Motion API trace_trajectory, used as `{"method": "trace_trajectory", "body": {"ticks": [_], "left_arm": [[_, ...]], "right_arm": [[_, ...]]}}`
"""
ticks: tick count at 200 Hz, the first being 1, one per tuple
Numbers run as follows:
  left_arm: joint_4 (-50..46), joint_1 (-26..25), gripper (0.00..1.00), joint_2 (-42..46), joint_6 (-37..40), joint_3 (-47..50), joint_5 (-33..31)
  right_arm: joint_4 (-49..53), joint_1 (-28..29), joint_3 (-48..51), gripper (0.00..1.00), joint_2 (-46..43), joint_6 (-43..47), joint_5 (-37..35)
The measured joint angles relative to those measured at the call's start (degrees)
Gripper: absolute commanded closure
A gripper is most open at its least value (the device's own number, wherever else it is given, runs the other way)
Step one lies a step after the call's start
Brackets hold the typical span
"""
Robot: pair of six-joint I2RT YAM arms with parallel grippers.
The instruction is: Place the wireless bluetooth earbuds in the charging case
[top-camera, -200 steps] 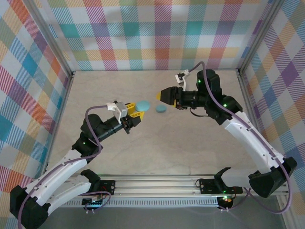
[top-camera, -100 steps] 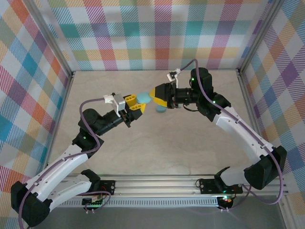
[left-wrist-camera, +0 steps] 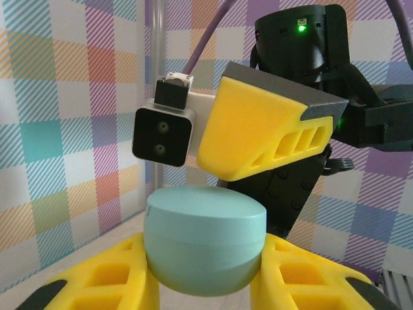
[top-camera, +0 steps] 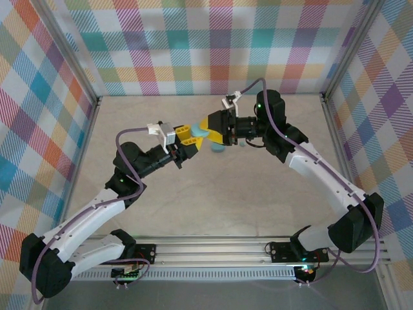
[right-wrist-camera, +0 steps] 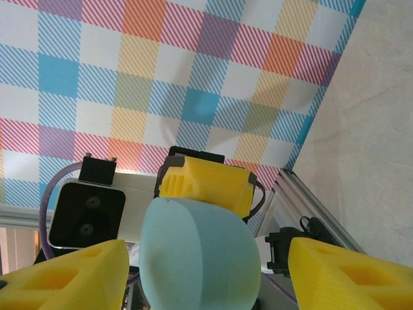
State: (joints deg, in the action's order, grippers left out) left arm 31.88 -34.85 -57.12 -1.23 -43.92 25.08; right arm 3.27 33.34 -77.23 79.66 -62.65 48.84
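Beige tabletop, plaid walls; left jaws clamp a teal case, right jaws open around it.

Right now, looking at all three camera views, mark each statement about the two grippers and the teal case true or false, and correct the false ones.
1. The left gripper grips a rounded teal case. True.
2. The right gripper is shut tight. False: its jaws stand open, one finger either side of the case.
3. Another teal round piece lies on the table. True.
4. The walls are plain white. False: they are multicoloured plaid.
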Motion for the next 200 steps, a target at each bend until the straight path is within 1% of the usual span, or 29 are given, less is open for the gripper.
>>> {"method": "trace_trajectory", "body": {"ticks": [38, 56, 89, 114, 120, 128, 150, 162, 171, 193, 200], "left_arm": [[0.3, 0.0, 0.86, -0.6, -0.5, -0.2, 0.2], [0.2, 0.0, 0.86, -0.7, -0.5, -0.2, 0.2], [1.0, 0.0, 0.86, -1.0, -0.5, -0.2, 0.1], [1.0, 0.0, 0.83, -1.2, -0.4, -0.2, -0.2], [0.9, 0.0, 0.80, -1.2, -0.4, -0.2, -0.3], [0.6, 0.0, 0.73, -1.2, -0.3, -0.2, -0.4], [-0.6, 0.0, 0.45, -1.2, 0.2, -0.2, -1.0], [-1.4, -0.2, 0.32, -1.2, 0.6, -0.2, -2.0], [-2.3, -0.3, 0.26, -1.1, 0.6, -0.2, -2.9], [-5.2, -0.3, 0.17, 0.0, 1.6, -0.2, -5.1], [-6.1, -0.3, 0.11, 0.5, 2.1, -0.2, -5.8]], "right_arm": [[-1.4, 0.1, 0.0, 0.46, 0.6, -1.6, 0.3], [-2.3, 0.1, 0.0, 0.54, 0.7, -2.3, 0.6], [-3.7, 0.0, 0.0, 0.72, 0.8, -3.7, 0.7], [-4.0, 0.0, 0.0, 0.80, 0.8, -4.2, 0.5], [-4.0, 0.0, 0.0, 0.82, 0.8, -4.2, 0.3], [-3.9, 0.0, 0.0, 0.83, 0.8, -4.1, 0.2], [-3.1, 0.1, 0.0, 0.86, 1.0, -3.3, -0.4], [-2.0, 0.1, 0.0, 0.86, 1.1, -2.0, -0.8], [-0.6, 0.1, 0.0, 0.85, 1.2, -0.7, -1.3], [5.2, -0.8, -0.2, 0.85, 1.2, 4.5, -3.6], [7.3, -1.5, -0.4, 0.85, 1.3, 6.3, -4.5]]}}
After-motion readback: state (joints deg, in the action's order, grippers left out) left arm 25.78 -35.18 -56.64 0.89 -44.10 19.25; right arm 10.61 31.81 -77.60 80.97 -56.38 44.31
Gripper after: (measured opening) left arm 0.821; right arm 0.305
